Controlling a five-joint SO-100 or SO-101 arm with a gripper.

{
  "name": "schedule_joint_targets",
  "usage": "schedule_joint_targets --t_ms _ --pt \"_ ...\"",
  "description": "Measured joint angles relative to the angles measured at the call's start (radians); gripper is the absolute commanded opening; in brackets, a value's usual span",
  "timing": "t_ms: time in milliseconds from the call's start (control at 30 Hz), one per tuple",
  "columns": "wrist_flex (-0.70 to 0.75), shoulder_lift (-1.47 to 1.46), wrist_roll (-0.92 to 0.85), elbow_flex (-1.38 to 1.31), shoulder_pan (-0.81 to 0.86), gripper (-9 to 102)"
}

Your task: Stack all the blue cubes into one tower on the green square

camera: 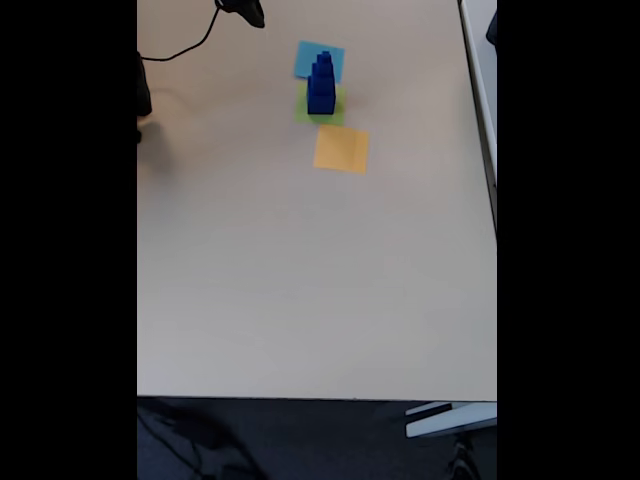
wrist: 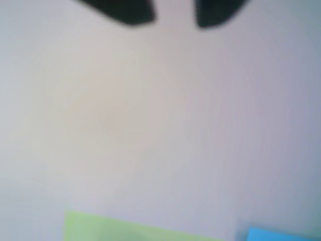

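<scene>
In the fixed view the blue cubes stand as one tower point(camera: 321, 85) on the green square point(camera: 320, 108): the large cube point(camera: 320, 100) below, the medium cube point(camera: 322, 75) on it, the small cube point(camera: 325, 58) on top. My gripper point(camera: 250, 12) sits at the table's far edge, left of the tower and well apart from it. The blurred wrist view shows my gripper point(wrist: 174, 15) at the top edge, its two dark fingertips apart with bare table between them. A strip of the green square point(wrist: 130, 230) lies along that view's bottom edge.
A light-blue paper square point(camera: 320, 56) lies just behind the tower and an orange one point(camera: 341, 149) just in front. A corner of the light-blue square point(wrist: 281, 235) shows in the wrist view. A black cable point(camera: 185, 48) runs across the table's far left corner.
</scene>
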Motion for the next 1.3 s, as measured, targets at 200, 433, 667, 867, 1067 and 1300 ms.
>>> schedule_joint_targets --t_ms 200,433,667,867,1067,1300 --pt "-0.051 0.0 -0.083 0.011 0.003 0" --pt "-0.071 0.0 -0.285 0.011 0.025 0" --pt "-0.104 0.0 -0.617 0.028 0.026 0" --pt "-0.109 0.008 -0.842 0.075 0.049 0" --pt "-0.109 0.061 -1.212 0.14 0.006 0" --pt "-0.138 0.166 -1.463 0.285 0.02 0"
